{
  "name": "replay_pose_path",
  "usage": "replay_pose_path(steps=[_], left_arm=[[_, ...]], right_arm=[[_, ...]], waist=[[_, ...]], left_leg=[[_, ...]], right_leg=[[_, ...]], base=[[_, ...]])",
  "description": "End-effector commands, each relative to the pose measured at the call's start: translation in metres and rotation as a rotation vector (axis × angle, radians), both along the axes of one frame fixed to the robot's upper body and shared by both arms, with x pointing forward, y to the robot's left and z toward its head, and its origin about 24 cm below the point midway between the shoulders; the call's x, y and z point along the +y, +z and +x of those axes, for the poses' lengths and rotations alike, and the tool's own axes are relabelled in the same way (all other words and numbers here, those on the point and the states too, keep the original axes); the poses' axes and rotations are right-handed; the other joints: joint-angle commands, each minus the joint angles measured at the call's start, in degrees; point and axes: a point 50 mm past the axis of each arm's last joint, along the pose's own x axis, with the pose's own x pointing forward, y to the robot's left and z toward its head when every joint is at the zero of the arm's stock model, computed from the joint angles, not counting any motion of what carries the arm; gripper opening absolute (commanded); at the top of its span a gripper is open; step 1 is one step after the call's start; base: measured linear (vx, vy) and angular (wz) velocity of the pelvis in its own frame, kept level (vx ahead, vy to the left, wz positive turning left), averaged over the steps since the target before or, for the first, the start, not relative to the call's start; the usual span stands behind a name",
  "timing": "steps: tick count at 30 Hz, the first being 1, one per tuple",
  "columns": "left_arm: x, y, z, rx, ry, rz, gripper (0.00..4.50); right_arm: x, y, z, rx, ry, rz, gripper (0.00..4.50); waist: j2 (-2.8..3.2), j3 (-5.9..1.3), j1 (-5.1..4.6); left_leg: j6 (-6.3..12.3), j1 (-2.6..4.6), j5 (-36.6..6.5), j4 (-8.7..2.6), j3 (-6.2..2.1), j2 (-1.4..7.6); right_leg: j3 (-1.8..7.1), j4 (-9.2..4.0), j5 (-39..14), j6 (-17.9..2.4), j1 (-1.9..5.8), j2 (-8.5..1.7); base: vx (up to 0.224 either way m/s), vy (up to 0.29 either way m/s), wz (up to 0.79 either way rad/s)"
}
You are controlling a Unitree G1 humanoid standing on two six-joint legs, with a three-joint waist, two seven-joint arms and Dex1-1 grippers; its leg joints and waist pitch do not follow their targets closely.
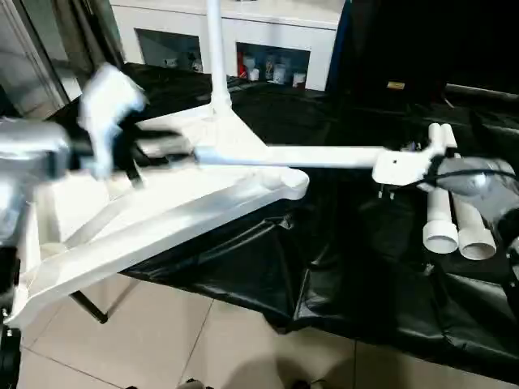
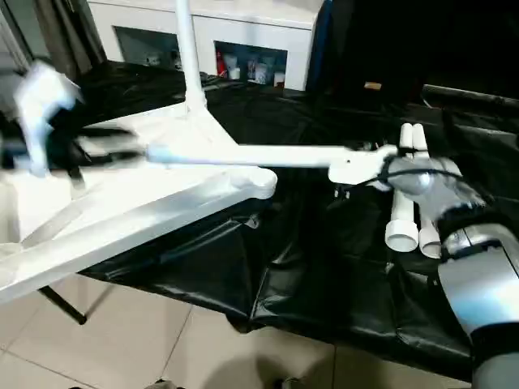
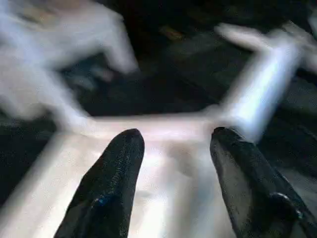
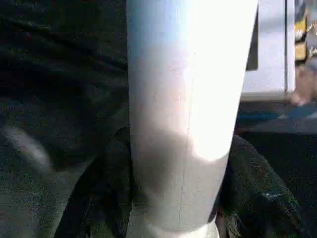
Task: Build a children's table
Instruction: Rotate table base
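Observation:
The white tabletop [image 1: 162, 219] lies underside up, tilted, with its near edge hanging over the black-covered table's edge. One white leg [image 1: 216, 57] stands upright in the far corner socket. A second leg [image 1: 308, 156] lies level above the tabletop's right corner. My right gripper [image 4: 178, 148] is shut on this leg's thick end, with a black finger pressed on each side. My left gripper [image 3: 173, 136] hovers open over the tabletop near the leg's thin end, with nothing between its fingers. Two more legs [image 1: 454, 219] lie side by side on the cloth at right.
A black cloth [image 1: 340, 267] covers the work table, whose front edge drops to a tiled floor [image 1: 162, 340]. A white cabinet with glass doors [image 1: 235, 40] stands behind the table. Dark equipment stands at the back right.

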Motion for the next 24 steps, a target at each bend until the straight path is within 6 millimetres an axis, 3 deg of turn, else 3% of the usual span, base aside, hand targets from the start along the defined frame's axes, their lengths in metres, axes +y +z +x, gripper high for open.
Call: replay_pose_path(steps=[1, 6, 7, 9, 10, 13, 14, 15, 16, 17, 18, 20, 22, 23, 24], left_arm=[[0.019, 0.02, 0.001, -0.118, 0.128, -0.045, 2.48], [0.04, 0.038, 0.003, -0.222, 0.282, -0.1, 2.48], [0.053, 0.044, 0.007, -0.278, 0.393, -0.112, 2.48], [0.058, 0.046, 0.009, -0.298, 0.442, -0.115, 2.48], [0.063, 0.048, 0.01, -0.326, 0.497, -0.091, 2.48], [0.056, 0.044, 0.011, -0.336, 0.493, -0.011, 2.48], [0.056, 0.044, 0.011, -0.336, 0.493, -0.011, 2.48], [0.047, 0.038, 0.01, -0.312, 0.446, -0.004, 2.48], [0.032, 0.027, 0.008, -0.266, 0.374, -0.017, 2.48], [0.018, 0.016, 0.006, -0.232, 0.327, -0.062, 2.48], [0.012, 0.01, 0.005, -0.215, 0.306, -0.085, 2.48], [-0.009, -0.023, 0.006, -0.2, 0.362, -0.223, 2.48], [-0.017, -0.04, 0.005, -0.191, 0.41, -0.265, 2.48], [-0.027, -0.082, 0.001, -0.16, 0.527, -0.265, 2.48], [-0.028, -0.088, -0.001, -0.163, 0.543, -0.264, 2.48]], right_arm=[[-0.005, -0.002, -0.002, 0.019, -0.043, 0.092, 1.88], [-0.007, -0.01, -0.006, 0.058, -0.068, 0.199, 1.88], [-0.009, -0.012, -0.008, 0.07, -0.088, 0.292, 1.88], [-0.01, -0.012, -0.008, 0.075, -0.102, 0.342, 1.88], [-0.011, -0.011, -0.008, 0.077, -0.129, 0.443, 1.88], [-0.009, -0.005, -0.002, 0.052, -0.217, 0.706, 1.87], [-0.009, -0.005, -0.002, 0.052, -0.217, 0.706, 1.87], [-0.006, -0.005, 0.001, 0.047, -0.255, 0.828, 1.87], [-0.001, -0.007, 0.003, 0.05, -0.295, 0.958, 1.87], [0.006, -0.009, 0.004, 0.061, -0.303, 1.042, 1.87], [0.01, -0.011, 0.004, 0.067, -0.306, 1.08, 1.87], [0.029, -0.019, -0.001, 0.075, -0.299, 1.165, 1.87], [0.037, -0.022, -0.005, 0.081, -0.298, 1.193, 1.87], [0.052, -0.03, -0.016, 0.08, -0.301, 1.215, 1.87], [0.053, -0.032, -0.018, 0.078, -0.304, 1.213, 1.87]], waist=[[-0.74, -4.82, 0.18], [-0.87, -4.86, 0.45], [-0.88, -4.84, 0.49], [-0.99, -5.0, 0.52], [-0.9, -4.94, 0.69], [-1.1, -5.07, 0.78], [-0.93, -4.98, 0.81], [-0.9, -5.01, 0.89], [-1.13, -5.08, 0.93], [-1.09, -4.94, 1.15], [-1.01, -5.06, 1.25], [-0.37, -5.44, 2.17], [-0.61, -5.59, 2.41], [-0.26, -5.83, 2.63], [-0.49, -5.77, 2.88]], left_leg=[[2.15, -0.14, -14.3, -3.87, -0.01, 0.42], [2.13, 0.03, -14.3, -3.89, -0.06, 0.61], [2.26, 0.12, -14.6, -3.89, -0.06, 0.6], [2.1, -0.03, -14.1, -3.96, -0.2, 0.78], [2.28, 0.23, -14.2, -3.91, -0.14, 0.76], [2.35, 0.12, -13.4, -4.14, -0.34, 1.16], [2.11, 0.2, -13.4, -4.24, -0.36, 1.29], [1.86, 0.22, -13.3, -4.22, -0.38, 1.34], [1.52, 0.06, -12.6, -4.43, -0.5, 1.69], [1.27, 0.24, -12.7, -4.53, -0.46, 1.76], [0.99, 0.38, -12.0, -4.47, -0.3, 1.84], [1.33, 0.36, -10.4, -4.34, -0.13, 1.45], [1.7, 0.08, -9.0, -4.47, -0.18, 1.55], [1.98, 0.27, -9.3, -4.4, -0.12, 1.34], [2.29, 0.16, -8.9, -4.53, -0.27, 1.48]], right_leg=[[2.77, -3.95, -23.4, -8.8, 4.19, -2.47], [2.83, -4.09, -24.5, -8.5, 4.01, -2.8], [2.79, -4.23, -24.8, -8.6, 3.89, -2.74], [2.82, -3.89, -23.7, -8.8, 4.13, -2.88], [2.84, -4.08, -23.7, -8.9, 3.91, -2.83], [3.0, -3.7, -22.2, -9.9, 4.17, -3.17], [3.04, -3.77, -22.2, -10.2, 4.11, -3.32], [3.0, -3.7, -22.0, -10.4, 4.03, -3.33], [3.26, -3.29, -20.3, -11.2, 4.42, -3.81], [3.16, -3.48, -20.7, -11.7, 4.08, -3.77], [3.39, -3.12, -18.9, -12.3, 4.31, -3.89], [3.27, -3.01, -15.8, -13.0, 4.13, -3.55], [3.26, -2.99, -12.7, -12.3, 4.48, -3.28], [3.16, -3.18, -13.3, -11.8, 4.23, -3.16], [3.11, -3.57, -13.0, -10.7, 4.42, -3.09]], base=[[0.0, 0.0, 0.0], [0.0, 0.0, 0.0], [0.0, 0.0, 0.0], [0.0, 0.0, 0.0], [0.0, 0.0, 0.0], [0.0, 0.0, 0.0], [0.0, 0.0, 0.0], [0.0, 0.0, 0.0], [0.0, 0.0, 0.0], [0.0, 0.0, 0.0], [0.0, 0.0, 0.0], [0.0, 0.0, 0.0], [0.0, 0.0, 0.0], [0.0, 0.0, 0.0], [0.0, 0.0, 0.0]])
